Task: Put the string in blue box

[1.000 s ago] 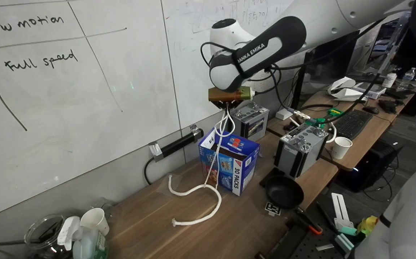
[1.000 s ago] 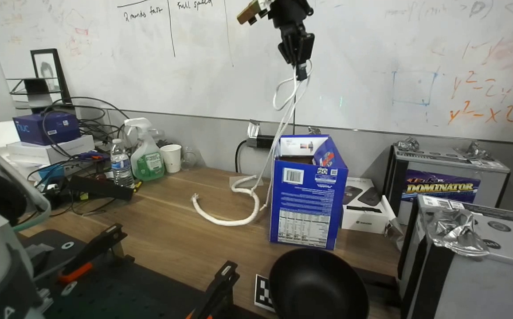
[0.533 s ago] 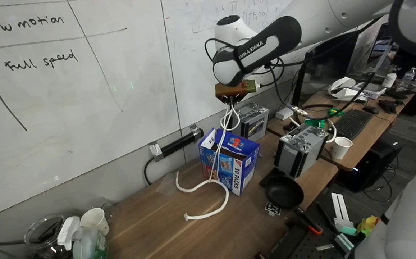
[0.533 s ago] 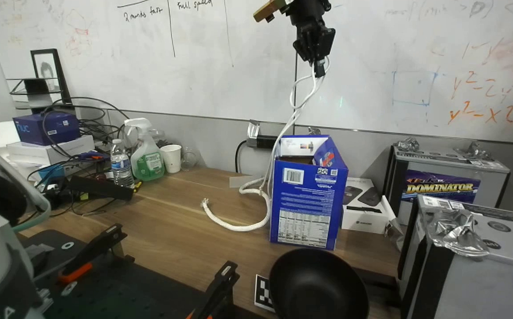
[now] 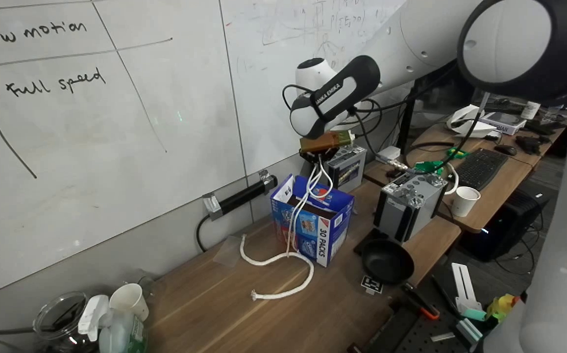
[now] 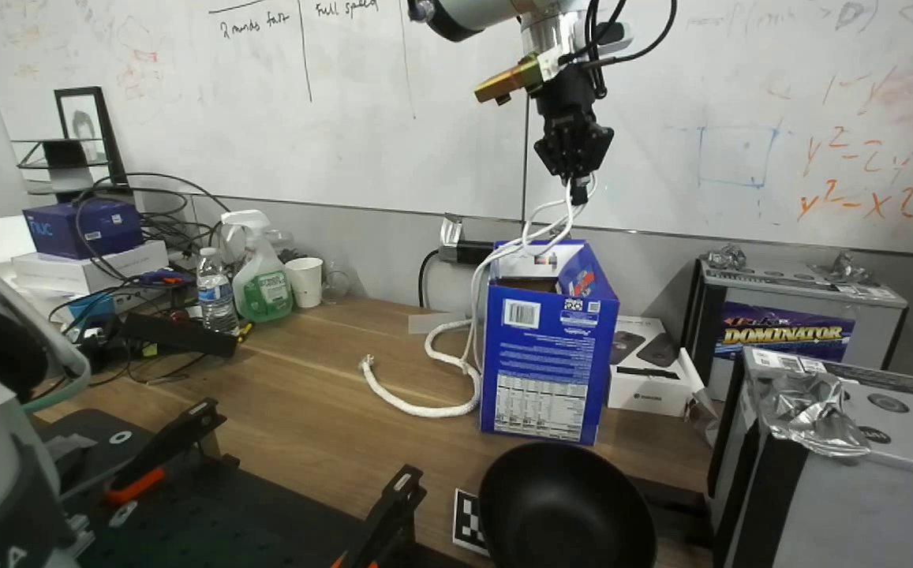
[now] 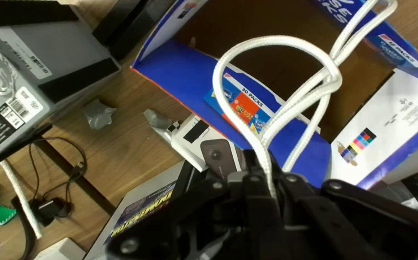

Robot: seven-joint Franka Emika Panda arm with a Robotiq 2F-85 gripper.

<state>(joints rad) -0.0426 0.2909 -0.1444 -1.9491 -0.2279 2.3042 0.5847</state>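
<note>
The gripper pinches the string above the blue box near the edge of the worktop along the whiteboard, and slack strands run down outside the box to a thicker tail lying beside it.

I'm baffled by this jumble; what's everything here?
blue box: 1, blue, on the wooden table
string: 1, white, above the blue box, trailing to the table
pan: 1, black, near the blue box
battery-like units: 2, grey, on the table
carton: 1, white, beside the blue box
paper cups: 2, white, far apart
spray bottle: 1, green, beside one cup
whiteboard: 1, white, behind the table
smaller clutter: uncounted, mixed, around the edges
robot arm: 1, white and black, overhead
gripper: 1, black, pinching the string
</note>
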